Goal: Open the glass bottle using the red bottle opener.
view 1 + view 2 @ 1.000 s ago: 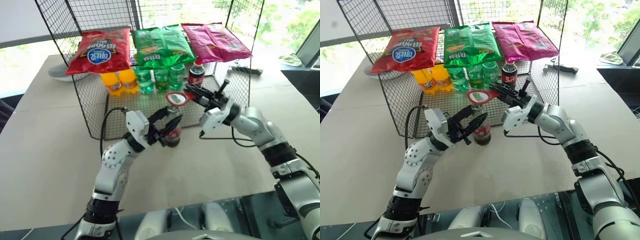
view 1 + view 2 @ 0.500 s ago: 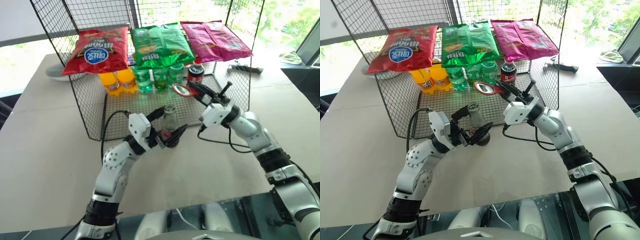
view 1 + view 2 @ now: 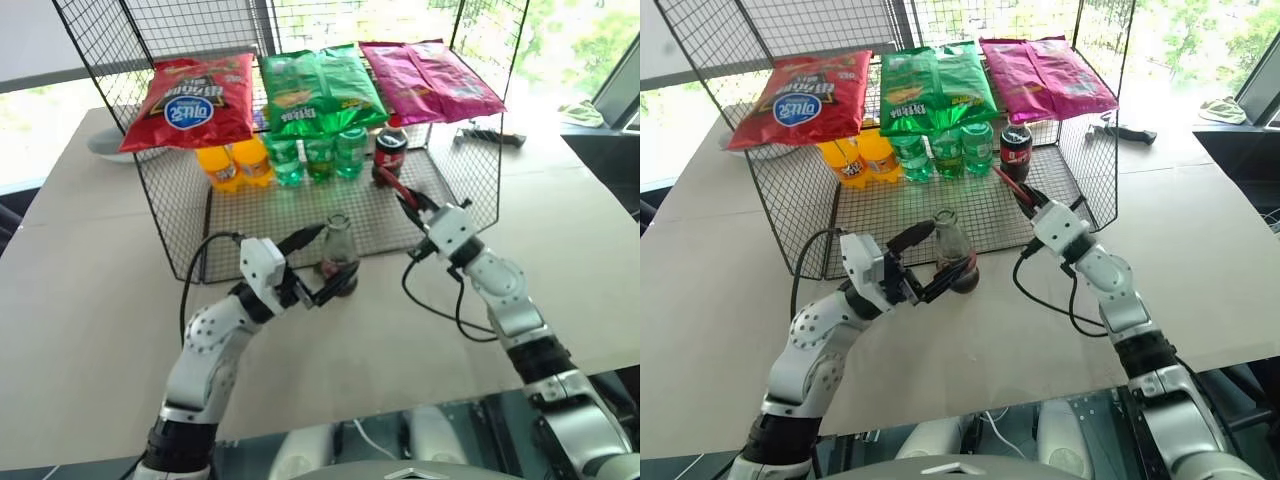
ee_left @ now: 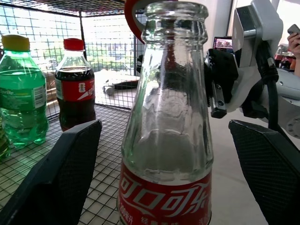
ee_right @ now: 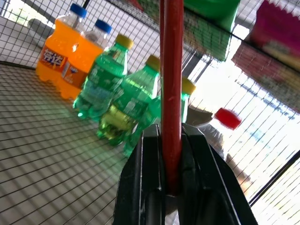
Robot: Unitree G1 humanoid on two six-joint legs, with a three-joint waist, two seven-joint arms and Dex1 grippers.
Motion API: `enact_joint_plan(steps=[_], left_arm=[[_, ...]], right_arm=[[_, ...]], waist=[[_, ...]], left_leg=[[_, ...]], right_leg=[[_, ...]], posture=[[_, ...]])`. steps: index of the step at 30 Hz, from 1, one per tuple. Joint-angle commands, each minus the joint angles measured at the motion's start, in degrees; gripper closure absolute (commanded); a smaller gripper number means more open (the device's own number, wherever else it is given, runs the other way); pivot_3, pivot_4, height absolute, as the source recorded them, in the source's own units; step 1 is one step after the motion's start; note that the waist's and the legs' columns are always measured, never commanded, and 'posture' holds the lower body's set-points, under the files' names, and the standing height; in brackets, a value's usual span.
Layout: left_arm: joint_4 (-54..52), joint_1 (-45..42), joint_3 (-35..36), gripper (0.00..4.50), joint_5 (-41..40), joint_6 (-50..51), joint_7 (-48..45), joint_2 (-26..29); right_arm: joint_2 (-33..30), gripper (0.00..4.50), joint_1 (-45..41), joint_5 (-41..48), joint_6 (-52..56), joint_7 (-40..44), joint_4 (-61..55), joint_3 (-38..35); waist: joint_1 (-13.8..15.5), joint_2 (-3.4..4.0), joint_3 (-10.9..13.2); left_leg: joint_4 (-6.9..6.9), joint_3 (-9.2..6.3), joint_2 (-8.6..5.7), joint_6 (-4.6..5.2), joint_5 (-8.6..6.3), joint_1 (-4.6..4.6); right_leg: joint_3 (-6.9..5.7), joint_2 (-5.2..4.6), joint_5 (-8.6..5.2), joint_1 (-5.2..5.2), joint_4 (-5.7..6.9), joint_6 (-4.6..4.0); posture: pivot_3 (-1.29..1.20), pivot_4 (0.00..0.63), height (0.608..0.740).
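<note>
A tan table (image 3: 90,300) stands before bright windows (image 3: 400,15) showing green foliage.

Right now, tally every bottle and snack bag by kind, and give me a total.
Orange soda bottles: 2
Green plastic bottles: 3
Dark cola bottle with red cap: 1
Glass bottle: 1
Snack bags: 3
Total: 10

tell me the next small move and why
Probably draw the left gripper back off the bottle. Its jaws stand open either side of the glass, the bottle's mouth has no cap, and the right gripper holds the opener off to the side.
</note>
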Motion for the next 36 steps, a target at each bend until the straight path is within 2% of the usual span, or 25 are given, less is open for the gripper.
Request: enact_joint_plan(steps=[1,7,12,15,19,22,31,36], left_arm=[[-3.96,2.42,2.15,0.01,-1.44,-0.03,-0.81,1.8],[-8.39,8.9,3.88,0.01,-3.78,0.88,-2.39,4.54],[-8.96,13.07,6.21,0.01,-3.96,0.28,-2.06,5.31],[-8.81,15.95,7.62,0.0,-4.69,1.14,-1.65,5.6],[-7.98,19.33,10.01,0.0,-5.58,3.43,-0.98,6.62],[-6.28,20.7,11.6,0.0,-4.75,3.53,-1.49,7.68],[-2.47,23.17,17.37,0.0,1.46,0.51,3.5,7.44],[-0.61,24.33,18.26,0.0,3.03,-0.71,4.5,6.72]], right_arm=[[0.74,4.5,4.83,9.07,12.19,4.16,-9.02,-1.1],[-1.98,4.5,11.54,22.96,35.45,9.63,-19.54,-3.03],[-3.82,4.5,12.32,28.0,45.9,10.3,-23.09,-5.37],[-5.66,3.3,12.97,29.44,49.7,11.63,-23.9,-6.46],[-10.7,1.34,14.42,28.4,50.1,15.9,-21.89,-8.83],[-14.29,0.02,15.37,27.49,48.72,19.58,-20.38,-10.2],[-19.09,0.02,20.25,22.75,29.63,30.18,-11.14,-18.04],[-20.94,0.02,20.99,21.89,20.55,35.26,-3.82,-22.21]], waist=[[0.03,0.03,0.02],[0.13,0.06,0.04],[0.17,0.06,0.04],[0.16,0.06,0.04],[0.44,0.06,0.04],[0.65,0.05,0.04],[1.07,0.04,0.03],[1.44,0.03,0.03]], left_leg=[[-0.04,0.0,0.0,0.0,0.0,-0.03],[-0.03,0.02,0.0,0.0,-0.01,-0.09],[-0.03,0.02,0.01,0.01,-0.01,-0.09],[-0.04,0.01,0.01,0.01,-0.01,-0.09],[-0.06,-0.01,-0.01,0.02,-0.02,-0.15],[-0.05,-0.01,-0.02,0.03,-0.02,-0.15],[-0.04,-0.01,0.0,0.02,-0.02,-0.12],[-0.04,0.01,0.0,0.02,-0.02,-0.08]], right_leg=[[0.0,0.0,0.0,0.0,-0.02,0.0],[0.02,-0.04,0.0,-0.08,-0.04,0.0],[0.0,-0.06,0.01,-0.08,-0.03,0.0],[-0.03,-0.06,0.01,-0.08,-0.03,0.0],[-0.08,-0.09,0.01,-0.08,-0.13,0.01],[-0.1,-0.09,0.01,-0.06,-0.16,0.02],[-0.14,-0.1,0.02,-0.01,-0.19,0.02],[-0.14,-0.11,0.02,0.05,-0.2,0.02]], posture=[[0.0,0.15,0.74],[0.0,0.15,0.74],[0.0,0.15,0.74],[0.0,0.15,0.74],[0.0,0.15,0.74],[0.0,0.15,0.74],[0.0,0.15,0.74],[0.0,0.15,0.74]])
